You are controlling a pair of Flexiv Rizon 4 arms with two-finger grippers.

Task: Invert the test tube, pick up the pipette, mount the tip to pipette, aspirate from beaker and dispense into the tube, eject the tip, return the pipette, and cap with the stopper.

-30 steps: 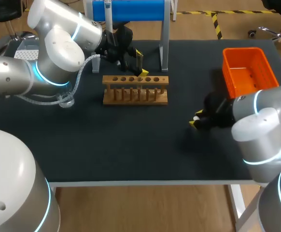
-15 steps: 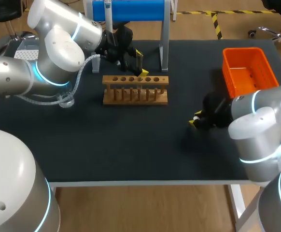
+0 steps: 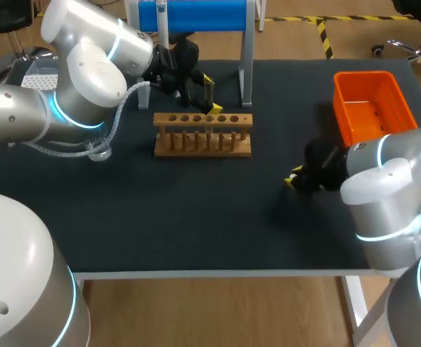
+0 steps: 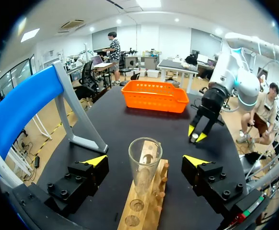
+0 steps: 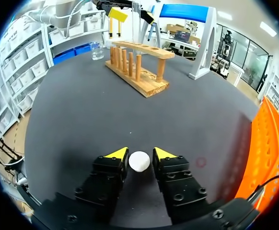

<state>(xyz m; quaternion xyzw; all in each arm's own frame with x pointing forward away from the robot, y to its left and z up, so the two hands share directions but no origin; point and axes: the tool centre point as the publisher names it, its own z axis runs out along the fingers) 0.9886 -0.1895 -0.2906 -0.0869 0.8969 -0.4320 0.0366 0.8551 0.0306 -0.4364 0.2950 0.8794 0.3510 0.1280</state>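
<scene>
Our right gripper [image 5: 139,154] is closing on the small white round stopper [image 5: 139,161], a yellow tip on each side of it, low over the matte black table mat [image 3: 196,217] and well apart from the rack. The clear glass test tube [image 4: 144,167] stands upright, mouth up, in a middle hole of the pale wooden peg rack [image 3: 203,134]. Our left gripper [image 4: 145,160] straddles the tube with its fingers spread wide, touching neither side, so it holds nothing. We judge the tube light, stiff, slick and easily cracked. It is best taken on the upper wall just under the rim, gently and squarely so it cannot tip in its hole. The stopper looks light and probably a little yielding. Held across its middle, it should seat if it comes down straight. The mat appears flat and non-reflective, so a dropped stopper would likely stay put, while the rack may slide if pushed sideways. Open mat lies between the stopper and the rack. The orange plastic basket [image 3: 373,108] sits beside our right arm, the blue-topped grey stand [image 3: 196,14] rises close behind the rack, and a small clear beaker [image 5: 96,50] stands beyond the rack's far end.
</scene>
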